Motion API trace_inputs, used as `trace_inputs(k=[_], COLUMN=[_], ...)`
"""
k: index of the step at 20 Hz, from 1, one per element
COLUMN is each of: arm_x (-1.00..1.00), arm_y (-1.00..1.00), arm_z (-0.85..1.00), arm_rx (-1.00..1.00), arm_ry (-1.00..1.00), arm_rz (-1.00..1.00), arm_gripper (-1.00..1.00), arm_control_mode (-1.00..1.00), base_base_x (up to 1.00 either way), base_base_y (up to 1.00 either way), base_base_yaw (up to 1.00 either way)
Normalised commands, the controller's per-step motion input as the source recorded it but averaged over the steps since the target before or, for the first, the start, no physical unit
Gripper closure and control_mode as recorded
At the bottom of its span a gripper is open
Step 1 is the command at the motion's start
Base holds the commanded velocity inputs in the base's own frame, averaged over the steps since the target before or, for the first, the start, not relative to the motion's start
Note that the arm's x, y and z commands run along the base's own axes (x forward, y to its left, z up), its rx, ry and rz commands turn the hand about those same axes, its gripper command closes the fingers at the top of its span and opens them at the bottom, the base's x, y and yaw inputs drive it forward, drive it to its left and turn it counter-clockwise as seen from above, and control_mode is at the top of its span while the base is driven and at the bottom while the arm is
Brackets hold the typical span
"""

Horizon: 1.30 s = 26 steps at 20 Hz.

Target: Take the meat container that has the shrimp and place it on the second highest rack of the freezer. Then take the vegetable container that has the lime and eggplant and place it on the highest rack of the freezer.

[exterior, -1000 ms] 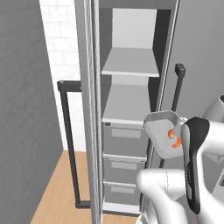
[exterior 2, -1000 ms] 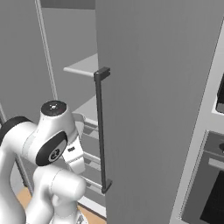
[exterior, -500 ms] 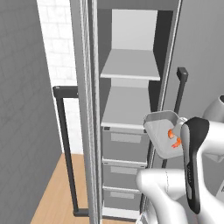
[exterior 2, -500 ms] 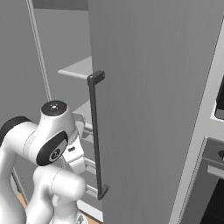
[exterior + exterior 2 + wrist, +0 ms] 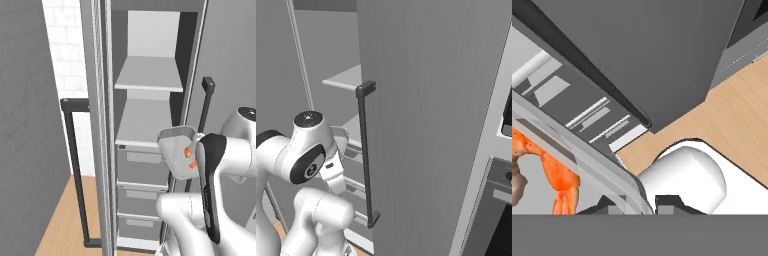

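Note:
The meat container (image 5: 176, 156), a clear tray, hangs tilted in front of the freezer's (image 5: 150, 30) open compartment, level with the second highest rack (image 5: 142, 125). The orange shrimp (image 5: 189, 152) lies inside it. In the hand view my gripper (image 5: 639, 204) is shut on the meat container's rim (image 5: 587, 155), with the shrimp (image 5: 554, 172) just left of the fingertips. The highest rack (image 5: 150, 75) is bare above. In the right base view the closed door next to the freezer hides most of the inside; the highest rack's edge (image 5: 346, 77) and the container's rim (image 5: 342, 136) peek past it.
Grey drawer fronts (image 5: 142, 162) stack under the racks. The neighbouring closed door's dark bar handle (image 5: 366, 155) stands close beside my arm. The freezer door with a dark handle (image 5: 75, 175) hangs open on the left. Wood floor (image 5: 737, 110) lies below.
The whole picture has shifted slightly, so the base has moved in front of the freezer. The container stays held in the same place relative to the arm.

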Motion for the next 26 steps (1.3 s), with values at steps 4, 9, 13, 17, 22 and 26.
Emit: trace_inputs(k=[4,9,13,17,22,26], arm_x=[0.36,0.82,1.0,0.96,0.82,0.61], arm_y=[0.43,0.0,0.07,0.17,0.14,0.0], arm_z=[0.0,0.0,-0.01,-0.05,-0.27,-0.69], arm_rx=[-0.05,-0.04,-0.02,0.0,0.0,0.0], arm_ry=[0.09,0.03,0.04,0.0,-0.06,-0.06], arm_rz=[-0.07,-0.01,-0.04,-0.07,-0.09,-0.12], arm_gripper=[1.0,1.0,1.0,1.0,1.0,1.0], arm_control_mode=[-1.0,-1.0,-1.0,-1.0,-1.0,-1.0], base_base_x=[0.0,0.0,0.0,0.0,0.0,0.0], base_base_y=[0.0,0.0,0.0,0.0,0.0,0.0], base_base_yaw=[0.0,0.0,0.0,0.0,0.0,0.0])
